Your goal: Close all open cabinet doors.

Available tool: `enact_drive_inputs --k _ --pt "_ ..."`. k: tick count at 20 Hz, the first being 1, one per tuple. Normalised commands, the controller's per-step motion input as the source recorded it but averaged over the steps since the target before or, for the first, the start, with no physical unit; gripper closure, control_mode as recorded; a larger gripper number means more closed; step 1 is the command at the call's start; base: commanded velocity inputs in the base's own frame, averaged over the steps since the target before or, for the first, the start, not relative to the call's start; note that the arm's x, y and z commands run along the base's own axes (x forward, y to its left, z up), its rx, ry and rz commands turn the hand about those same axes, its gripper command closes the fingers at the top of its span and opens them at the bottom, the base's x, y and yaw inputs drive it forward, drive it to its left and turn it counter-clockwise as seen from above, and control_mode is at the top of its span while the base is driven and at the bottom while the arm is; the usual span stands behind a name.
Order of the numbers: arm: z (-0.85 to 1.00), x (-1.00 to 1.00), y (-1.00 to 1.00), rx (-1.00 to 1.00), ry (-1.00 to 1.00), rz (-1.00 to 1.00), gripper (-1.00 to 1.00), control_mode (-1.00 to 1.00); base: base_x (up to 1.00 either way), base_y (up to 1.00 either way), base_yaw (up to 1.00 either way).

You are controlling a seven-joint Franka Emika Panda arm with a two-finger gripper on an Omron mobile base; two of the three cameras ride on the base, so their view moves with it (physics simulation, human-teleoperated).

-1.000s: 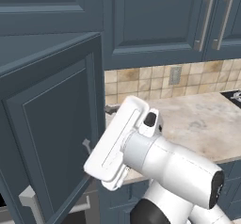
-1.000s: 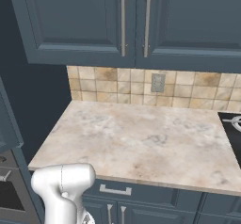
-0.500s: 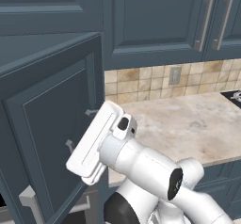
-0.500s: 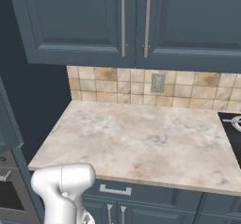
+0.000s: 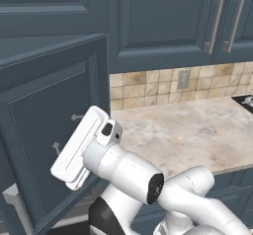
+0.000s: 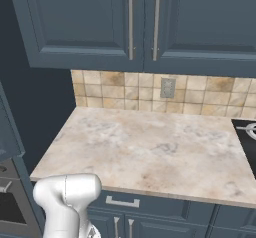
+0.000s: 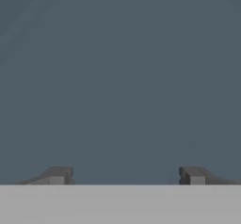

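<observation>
open door point(image 5: 49, 130): a dark slate-blue cabinet door swung out from the wall at about 9 o'clock in the left base view, standing upright with its long axis vertical and its recessed panel face turned toward the arm.
door edge: its hinged edge runs top to bottom just left of the tiled wall point(image 5: 148, 83), ending above the near corner of the counter point(image 5: 192, 130).
gripper point(image 7: 124, 175): fingertips spread well apart, nothing between them; released.
gripper aim: in the hand view the two dark fingertips point(image 7: 57, 175) face a flat slate-blue surface at very close range; whether they touch it, i cannot tell.
gripper in left base view point(image 5: 64, 133): two small grey finger ends show against the door's panel, at about 9 o'clock from the white hand.
arm point(image 5: 123, 167): rises from 5 o'clock and reaches toward 10 o'clock, its flat white hand angled against the door.
closed doors point(image 6: 145, 22): two upper doors above the counter sit flush, at 12 o'clock in the right base view, each with a slim silver bar handle point(image 6: 131, 24) running vertically beside the centre seam.
counter: beige marbled top, with a wall outlet point(image 6: 167, 87) on the tiles behind it.
stove point(image 6: 246, 132): black edge at 3 o'clock in the right base view.
</observation>
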Motion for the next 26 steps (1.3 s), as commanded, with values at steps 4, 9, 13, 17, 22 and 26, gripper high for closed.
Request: enact_drive_inputs --k 4,9,13,17,22,26 --pt "0.00 0.16 0.40 0.00 0.00 -0.01 -1.00 -1.00 0.00 0.00 0.00" --pt "0.00 0.11 0.24 0.00 0.00 -0.01 -1.00 -1.00 0.00 0.00 0.00" --pt "0.00 0.18 0.24 0.00 0.00 -0.03 -1.00 -1.00 0.00 0.00 0.00" --pt "0.00 0.11 0.20 0.00 0.00 -0.05 -1.00 -1.00 0.00 0.00 0.00" --pt "0.00 0.03 0.18 0.00 0.00 -0.07 -1.00 -1.00 0.00 0.00 0.00" --pt "0.00 0.00 0.14 0.00 0.00 -0.11 -1.00 -1.00 0.00 0.00 0.00"
